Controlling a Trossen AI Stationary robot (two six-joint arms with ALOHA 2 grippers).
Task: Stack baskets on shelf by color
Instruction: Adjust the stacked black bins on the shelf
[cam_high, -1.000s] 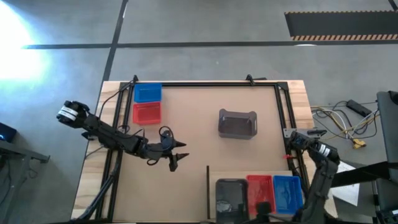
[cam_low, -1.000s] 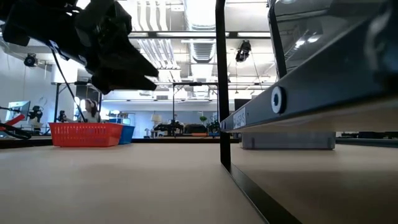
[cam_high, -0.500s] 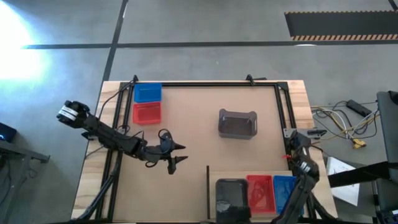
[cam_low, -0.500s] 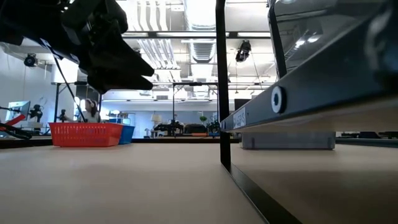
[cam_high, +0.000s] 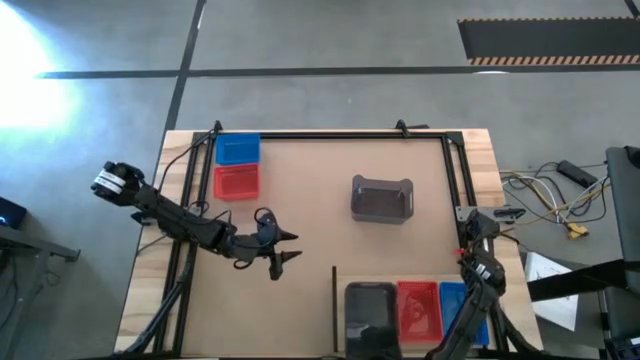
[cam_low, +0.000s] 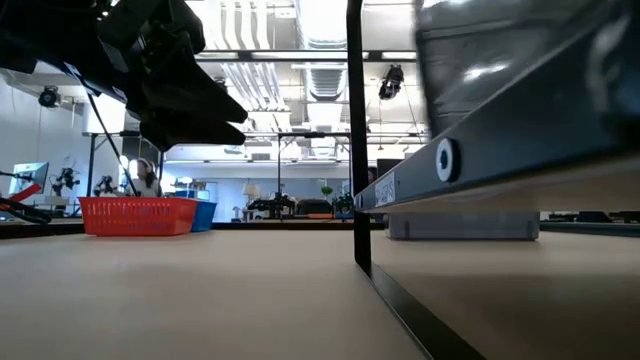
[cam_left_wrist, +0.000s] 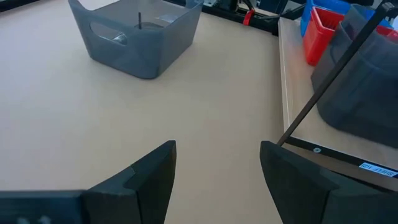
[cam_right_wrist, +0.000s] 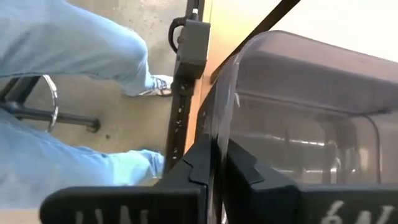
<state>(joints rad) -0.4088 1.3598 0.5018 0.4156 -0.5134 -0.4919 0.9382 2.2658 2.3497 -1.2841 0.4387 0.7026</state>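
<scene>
- Left gripper (cam_high: 285, 252) hovers over the middle of the brown tabletop (cam_high: 320, 200), fingers (cam_left_wrist: 146, 177) apart, holding nothing.
- Right gripper (cam_right_wrist: 217, 177) is at the table's near edge over the shelf; fingers (cam_right_wrist: 249, 177) pinched together on the rim of the dark smoky grey plastic basket (cam_right_wrist: 298, 124).
- Pale plywood shelf panel with thin dark upright edge (cam_left_wrist: 289, 93) carries that grey basket, then a red perforated basket (cam_high: 416, 305) and a blue perforated basket (cam_high: 455, 300) side by side.
- Second grey deep basket (cam_high: 381, 198) sits alone mid-table, right of centre.
- Another red basket (cam_high: 236, 181) and blue basket (cam_high: 237, 149) are touching at the far left corner.
- A person's jeans leg (cam_right_wrist: 74, 56) shows beyond the table.
</scene>
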